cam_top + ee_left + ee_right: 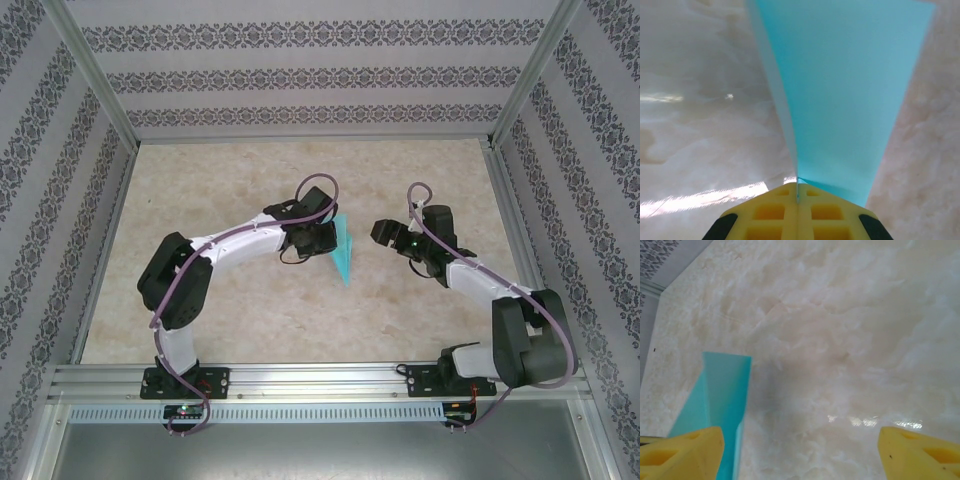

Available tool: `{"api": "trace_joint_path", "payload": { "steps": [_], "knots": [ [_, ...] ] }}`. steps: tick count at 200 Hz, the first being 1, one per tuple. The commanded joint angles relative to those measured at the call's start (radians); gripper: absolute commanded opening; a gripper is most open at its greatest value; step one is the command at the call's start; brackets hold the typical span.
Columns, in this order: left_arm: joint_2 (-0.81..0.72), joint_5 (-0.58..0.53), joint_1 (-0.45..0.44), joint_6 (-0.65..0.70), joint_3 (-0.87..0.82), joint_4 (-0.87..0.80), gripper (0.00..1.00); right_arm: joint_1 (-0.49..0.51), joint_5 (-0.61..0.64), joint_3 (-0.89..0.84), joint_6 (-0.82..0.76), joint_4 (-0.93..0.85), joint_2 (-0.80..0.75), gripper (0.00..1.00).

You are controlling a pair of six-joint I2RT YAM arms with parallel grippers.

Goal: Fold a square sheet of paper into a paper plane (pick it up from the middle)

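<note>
Now, left to right. Your left gripper (322, 241) has its yellow fingers (769, 213) pressed shut on the teal paper (840, 95), pinching partway along the fold where two folded layers meet. From that pinch the paper widens outward and stands on edge between the arms, apparently lifted off the table (240, 180). Likely reason: a grip at the fold keeps the layers together and offers the free end to the other arm. Your right gripper (801, 452) is moving just beside the paper, fingers spread wide and nothing between them, the paper's edge near its left finger. Judge it as staged to take or crease; check alignment before you close.
</note>
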Motion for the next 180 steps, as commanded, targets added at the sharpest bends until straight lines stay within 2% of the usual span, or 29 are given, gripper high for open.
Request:
{"api": "trace_joint_path", "payload": {
  "steps": [1,39,95,115,180],
  "knots": [
    [0.015,0.141,0.023,0.042,-0.069,0.237,0.00,0.044,-0.009,0.040,0.010,-0.075,-0.030,0.77],
    [0.048,0.199,0.040,0.025,-0.144,0.373,0.00,0.170,0.091,0.065,0.056,-0.160,-0.048,0.62],
    [0.071,0.274,0.080,-0.001,-0.245,0.515,0.00,0.275,0.102,0.157,0.075,-0.181,0.093,0.41],
    [0.072,0.286,0.085,0.001,-0.255,0.527,0.00,0.297,0.105,0.200,0.072,-0.198,0.143,0.38],
    [0.070,0.295,0.094,0.012,-0.263,0.527,0.00,0.321,0.126,0.243,0.078,-0.248,0.224,0.39]
  ]
}}
